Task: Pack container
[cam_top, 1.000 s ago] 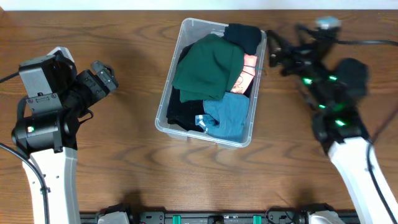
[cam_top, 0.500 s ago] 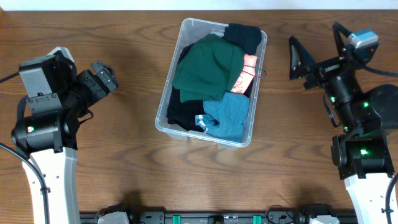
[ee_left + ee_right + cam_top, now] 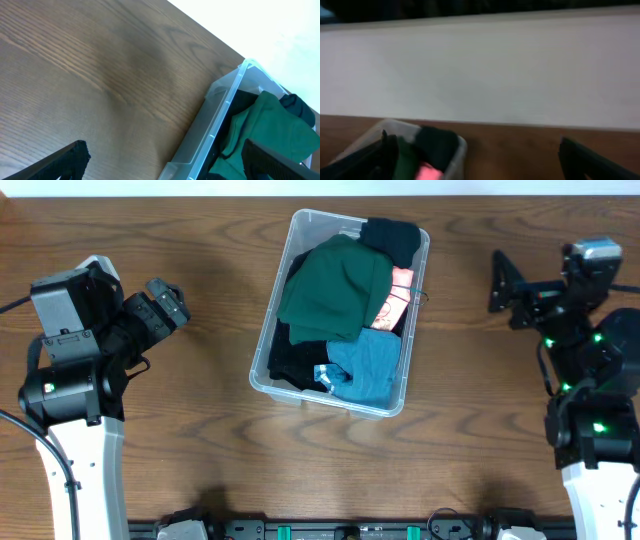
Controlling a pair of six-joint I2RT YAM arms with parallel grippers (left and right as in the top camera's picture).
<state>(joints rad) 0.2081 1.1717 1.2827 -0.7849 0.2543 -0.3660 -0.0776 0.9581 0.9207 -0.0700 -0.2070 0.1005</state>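
Overhead, the container (image 3: 262,370) rests on the table (image 3: 200,450) between the two arms, filled with a green garment (image 3: 335,290), a blue cloth (image 3: 365,370) and black clothing (image 3: 392,238). The left gripper (image 3: 165,302) hovers well to the left of the container and the right gripper (image 3: 508,288) to its right, neither touching it. Left wrist view: the fingers (image 3: 55,162) are spread apart and empty, with the container's corner beyond them. Right wrist view, blurred: the fingers (image 3: 590,160) are likewise apart and empty, with the container's end appearing just beside one finger.
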